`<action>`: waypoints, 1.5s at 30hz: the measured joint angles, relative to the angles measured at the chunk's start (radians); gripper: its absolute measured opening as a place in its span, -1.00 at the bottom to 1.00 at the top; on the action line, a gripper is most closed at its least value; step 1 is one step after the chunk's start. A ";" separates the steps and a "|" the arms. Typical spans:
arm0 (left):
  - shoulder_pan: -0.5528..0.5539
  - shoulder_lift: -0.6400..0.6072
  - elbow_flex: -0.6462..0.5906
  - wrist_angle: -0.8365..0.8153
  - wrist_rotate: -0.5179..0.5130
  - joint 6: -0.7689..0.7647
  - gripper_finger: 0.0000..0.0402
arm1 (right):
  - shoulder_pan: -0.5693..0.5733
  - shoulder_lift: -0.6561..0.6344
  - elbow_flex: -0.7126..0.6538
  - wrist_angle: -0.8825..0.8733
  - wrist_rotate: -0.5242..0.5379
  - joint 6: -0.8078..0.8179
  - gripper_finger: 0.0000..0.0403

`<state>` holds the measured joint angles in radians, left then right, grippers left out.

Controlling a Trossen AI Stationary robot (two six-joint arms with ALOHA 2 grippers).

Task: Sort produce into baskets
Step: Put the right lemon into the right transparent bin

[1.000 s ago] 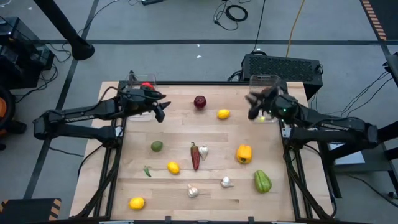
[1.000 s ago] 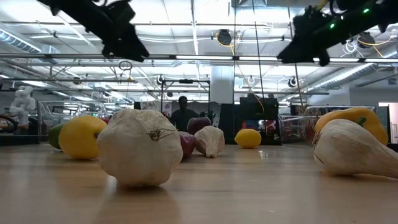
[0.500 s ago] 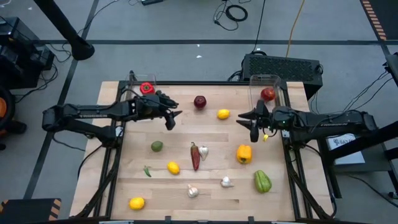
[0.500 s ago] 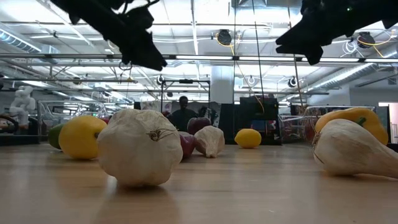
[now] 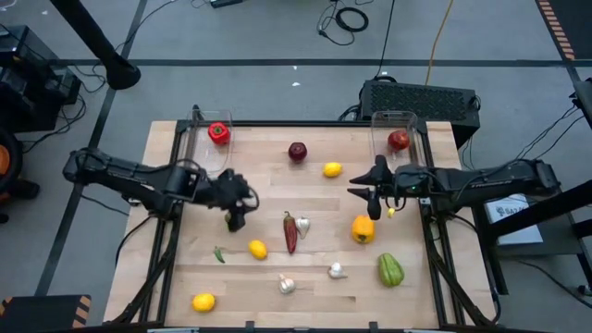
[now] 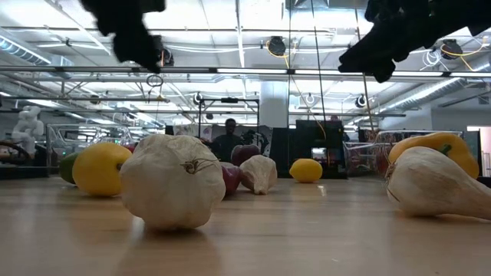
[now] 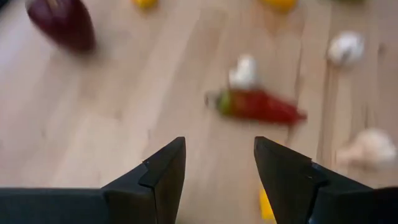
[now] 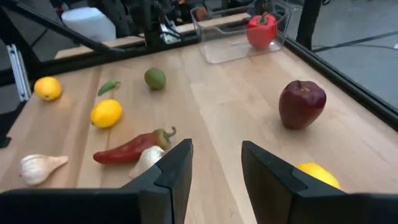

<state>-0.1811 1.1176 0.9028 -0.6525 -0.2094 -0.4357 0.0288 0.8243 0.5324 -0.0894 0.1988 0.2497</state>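
Produce lies scattered on the wooden table: a dark red apple [image 5: 297, 151], lemons [image 5: 332, 169] [image 5: 258, 249], a red chili [image 5: 290, 231], garlic [image 5: 287, 284], a yellow pepper [image 5: 363, 228] and a green pepper [image 5: 390, 269]. The left basket [image 5: 205, 153] holds a red pepper [image 5: 218, 132]. The right basket [image 5: 396, 122] holds a red apple [image 5: 399, 140]. My left gripper [image 5: 237, 215] [image 7: 217, 168] hangs open and tipped down over the table's left middle, above a green lime [image 8: 155, 78]. My right gripper [image 5: 365, 197] [image 8: 216, 168] is open and empty, in the air near the right basket.
A black box with cables [image 5: 421, 97] stands behind the table's far right edge. More produce lies toward the near edge: a lemon [image 5: 203, 302], garlic [image 5: 338, 270], a small green item [image 5: 219, 254]. Bare wood shows between the apple and the left basket.
My left gripper has swung from beside the left basket toward the table's middle and near edge, tipping downward, and now covers the lime in the high view. My right gripper has swung away from the right basket toward the table's middle, uncovering the red apple in it.
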 joint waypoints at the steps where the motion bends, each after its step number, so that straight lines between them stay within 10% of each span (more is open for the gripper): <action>1: -0.028 0.000 0.000 -0.041 -0.005 -0.036 -0.01 | 0.000 0.015 0.009 0.000 -0.015 0.000 -0.35; 10: -0.257 0.000 -0.045 -0.248 -0.086 -0.343 -0.01 | -0.001 0.293 0.173 -0.029 0.034 -0.058 -0.26; 22: -0.438 0.001 -0.062 -0.247 -0.184 -0.497 -0.01 | -0.227 0.616 0.393 -0.282 0.004 -0.464 0.39; 28: -0.492 0.001 -0.062 -0.247 -0.284 -0.528 -0.01 | -0.405 0.729 0.394 -0.236 -0.197 -0.554 0.40; 45: -0.522 0.001 -0.062 -0.248 -0.352 -0.527 -0.01 | -0.486 0.922 0.394 -0.203 -0.230 -0.606 0.25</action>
<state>-0.7029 1.1191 0.8410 -0.9001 -0.5609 -0.9627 -0.4568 1.7461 0.9260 -0.2923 -0.0307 -0.3563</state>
